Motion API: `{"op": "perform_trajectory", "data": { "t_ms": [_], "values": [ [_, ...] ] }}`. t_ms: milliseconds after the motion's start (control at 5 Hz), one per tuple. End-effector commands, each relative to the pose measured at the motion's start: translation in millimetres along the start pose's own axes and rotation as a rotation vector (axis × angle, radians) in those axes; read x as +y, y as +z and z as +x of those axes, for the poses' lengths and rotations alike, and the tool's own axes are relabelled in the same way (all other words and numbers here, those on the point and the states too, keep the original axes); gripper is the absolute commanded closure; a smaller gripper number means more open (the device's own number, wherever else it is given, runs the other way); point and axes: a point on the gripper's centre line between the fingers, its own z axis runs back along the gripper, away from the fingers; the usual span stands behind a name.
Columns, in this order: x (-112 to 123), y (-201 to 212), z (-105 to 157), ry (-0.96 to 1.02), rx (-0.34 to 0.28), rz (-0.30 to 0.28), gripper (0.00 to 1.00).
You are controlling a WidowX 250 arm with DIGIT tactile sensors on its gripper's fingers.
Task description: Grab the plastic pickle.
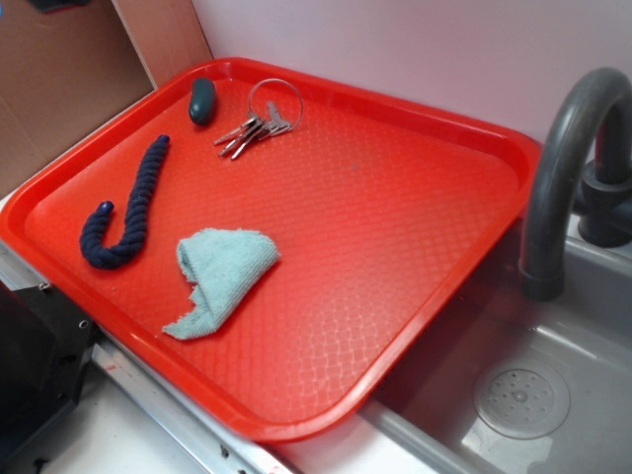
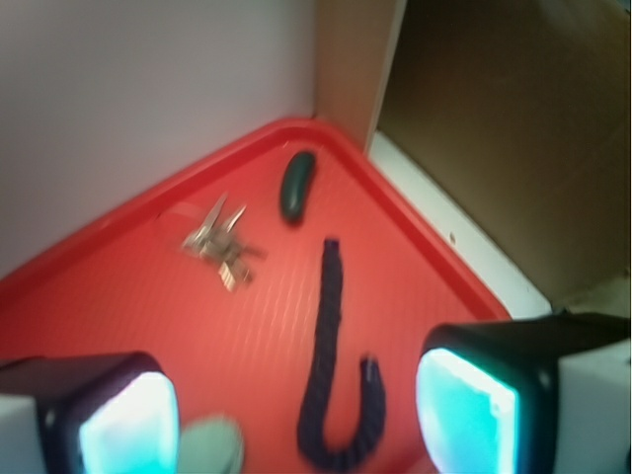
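Note:
The plastic pickle is a small dark teal-green oval lying in the far left corner of the red tray. In the wrist view my gripper is open, its two pale blue pads wide apart at the bottom of the frame with nothing between them. It hangs above the tray over the hooked end of the rope, well short of the pickle. The gripper does not show in the exterior view.
A navy braided rope bent like a hook lies on the tray's left side. A bunch of keys sits right of the pickle. A crumpled light blue cloth lies nearer. A grey sink with a faucet adjoins on the right.

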Motion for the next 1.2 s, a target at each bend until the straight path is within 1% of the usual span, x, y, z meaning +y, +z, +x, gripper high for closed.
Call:
{"op": "perform_trajectory", "data": {
  "t_ms": [0, 200, 400, 600, 800, 1000],
  "values": [
    [-0.3, -55.1, 45.2, 0.121, -0.091, 0.052, 0.00],
    [4.6, -85.9, 58.6, 0.162, -0.073, 0.101, 0.00],
    [7.6, -115.7, 66.4, 0.193, -0.043, 0.098, 0.00],
    [8.7, -150.1, 68.3, 0.190, 0.044, -0.068, 0.00],
    [15.9, -172.1, 76.3, 0.216, 0.024, -0.032, 0.00],
    [8.7, -192.2, 78.6, 0.180, 0.044, -0.024, 0.00]
  ]
}}
